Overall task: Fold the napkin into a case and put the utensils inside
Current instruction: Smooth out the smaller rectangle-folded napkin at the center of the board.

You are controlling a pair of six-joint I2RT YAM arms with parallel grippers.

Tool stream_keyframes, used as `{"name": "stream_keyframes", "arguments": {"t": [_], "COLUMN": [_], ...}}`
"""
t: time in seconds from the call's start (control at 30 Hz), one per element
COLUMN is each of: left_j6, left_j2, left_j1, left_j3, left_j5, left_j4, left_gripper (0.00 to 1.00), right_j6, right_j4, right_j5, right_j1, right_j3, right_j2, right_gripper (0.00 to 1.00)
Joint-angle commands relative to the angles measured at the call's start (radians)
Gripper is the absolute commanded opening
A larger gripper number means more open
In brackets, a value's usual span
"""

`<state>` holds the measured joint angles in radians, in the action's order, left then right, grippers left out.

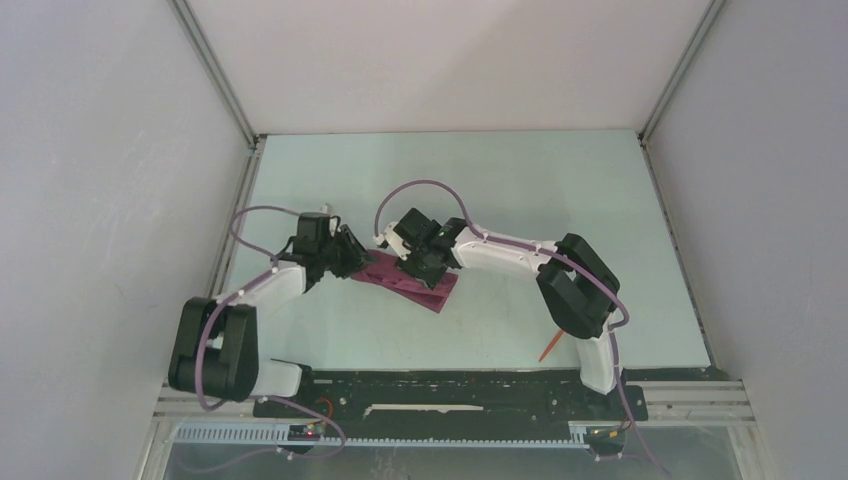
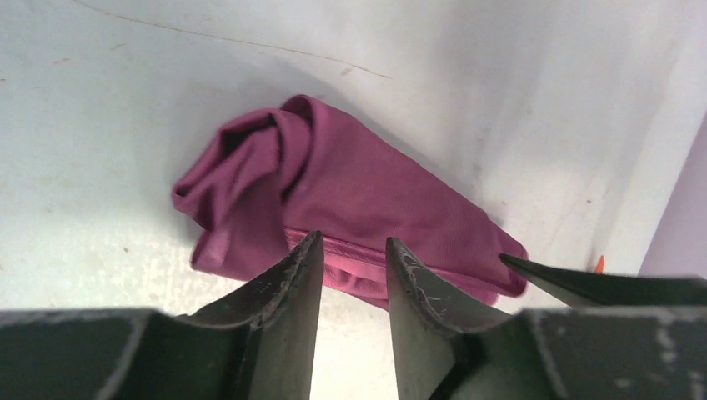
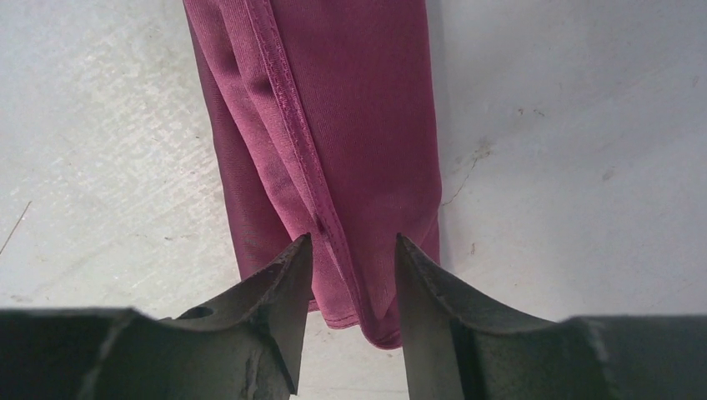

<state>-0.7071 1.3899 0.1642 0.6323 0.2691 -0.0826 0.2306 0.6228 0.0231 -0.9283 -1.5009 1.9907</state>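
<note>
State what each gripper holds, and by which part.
Nothing is gripped. The left gripper stands open at the long edge of the folded napkin; the right gripper stands open at its narrow end.

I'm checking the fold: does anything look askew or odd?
Yes. The napkin is folded narrow, but its left end in the left wrist view is twisted and bunched up rather than lying flat.
</note>
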Motion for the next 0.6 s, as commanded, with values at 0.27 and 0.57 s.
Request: {"name": "stream_keyframes", "arguments": {"t": [0.27,0.57], "left_j6": [-0.131,-0.331], "left_j2": [-0.188,-0.097], "left_j1": [0.143,0.219], "left_j3": [-0.16,-0.3], "left_j5": [0.162,0.181], "left_j4": [0.044,0.334], "left_gripper": [0.14,0.06], "right_j6": [-0.01,-0.012], "right_j4": [-0.054,-0.075], "right_j5": [0.036,-0.001], "right_j1": [-0.022,-0.029], "right_j3": [-0.003,0.015], "right_j2": [0.011,0.017], "right_gripper": [0.41,0.42]}}
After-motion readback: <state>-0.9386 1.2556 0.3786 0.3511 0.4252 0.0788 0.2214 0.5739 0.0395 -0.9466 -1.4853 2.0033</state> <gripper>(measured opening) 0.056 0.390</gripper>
